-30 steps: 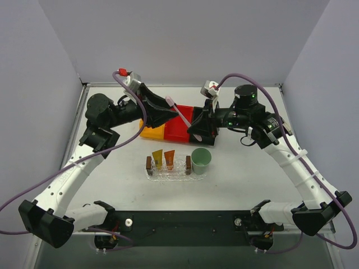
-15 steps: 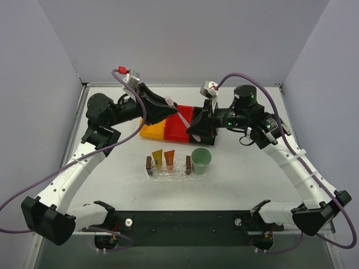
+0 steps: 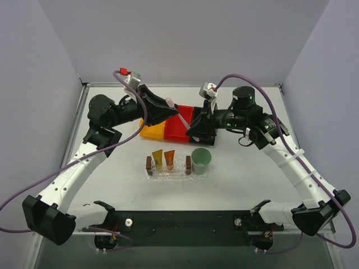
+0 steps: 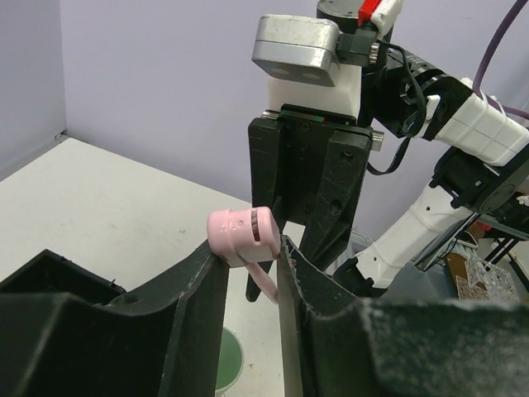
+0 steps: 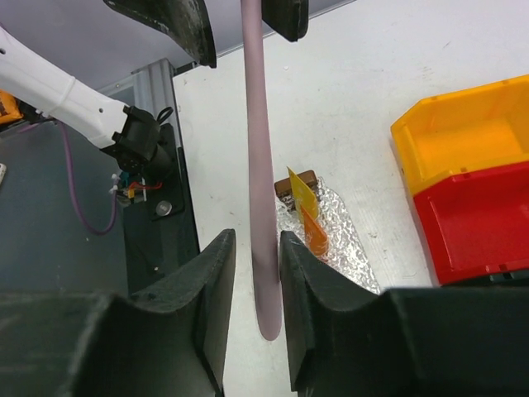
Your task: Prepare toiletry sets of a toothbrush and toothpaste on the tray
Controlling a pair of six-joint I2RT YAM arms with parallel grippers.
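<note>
Toothbrush (image 3: 180,115) hangs above the red bin (image 3: 174,133), behind the tray (image 3: 179,173), its axis spanning both arms: right jaws have opened around its handle; left jaws grip its neck.

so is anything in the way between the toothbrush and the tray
Nothing visible does. The toothbrush hangs over the red bin, held by its head between the fingers of the left gripper; nothing lies between that bin and the tray. The green cup stands beside the tray's right end, not across the path.
</note>
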